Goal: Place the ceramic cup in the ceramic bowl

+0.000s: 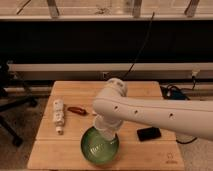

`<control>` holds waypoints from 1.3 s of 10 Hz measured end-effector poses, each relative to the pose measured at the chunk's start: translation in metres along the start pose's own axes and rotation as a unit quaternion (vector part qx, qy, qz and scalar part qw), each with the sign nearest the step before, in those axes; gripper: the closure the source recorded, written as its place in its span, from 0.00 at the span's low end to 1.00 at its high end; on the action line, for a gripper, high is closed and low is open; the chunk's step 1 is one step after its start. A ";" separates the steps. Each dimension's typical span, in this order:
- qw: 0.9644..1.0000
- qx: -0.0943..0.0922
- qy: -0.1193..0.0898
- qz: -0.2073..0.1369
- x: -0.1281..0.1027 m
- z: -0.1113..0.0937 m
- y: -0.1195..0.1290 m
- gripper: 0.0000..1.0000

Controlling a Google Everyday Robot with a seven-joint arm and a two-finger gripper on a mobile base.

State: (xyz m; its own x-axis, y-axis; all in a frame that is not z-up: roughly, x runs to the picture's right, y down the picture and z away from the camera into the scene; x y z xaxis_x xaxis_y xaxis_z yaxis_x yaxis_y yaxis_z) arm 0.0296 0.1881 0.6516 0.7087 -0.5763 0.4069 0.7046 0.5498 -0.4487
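Observation:
The ceramic bowl is round, glossy green with a darker rim, and sits near the front edge of the wooden table. My white arm reaches in from the right and bends down over the bowl. The gripper points down at the bowl's middle, from well above it. The arm's wrist covers most of it. The ceramic cup does not show as a separate thing; it is hidden or out of view.
A white bottle lies on the table's left side. A small red-brown object lies beside it. A flat black rectangle lies right of the bowl. An office chair base stands left of the table; cables hang behind.

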 end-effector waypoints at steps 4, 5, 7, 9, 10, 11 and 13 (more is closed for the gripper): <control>1.000 -0.003 0.002 -0.008 -0.003 0.009 -0.005 1.00; 1.000 -0.003 0.002 -0.008 -0.003 0.010 -0.006 1.00; 1.000 -0.004 0.003 -0.010 -0.004 0.013 -0.008 1.00; 1.000 -0.005 0.003 -0.015 -0.007 0.017 -0.012 1.00; 1.000 -0.006 0.004 -0.015 -0.007 0.018 -0.012 1.00; 1.000 -0.007 0.005 -0.018 -0.009 0.019 -0.013 1.00; 1.000 -0.009 0.006 -0.023 -0.011 0.022 -0.016 1.00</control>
State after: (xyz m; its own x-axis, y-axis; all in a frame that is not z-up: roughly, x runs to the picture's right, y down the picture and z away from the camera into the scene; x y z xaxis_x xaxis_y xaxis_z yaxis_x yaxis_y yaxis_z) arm 0.0114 0.1991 0.6717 0.6757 -0.6081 0.4167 0.7349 0.5116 -0.4451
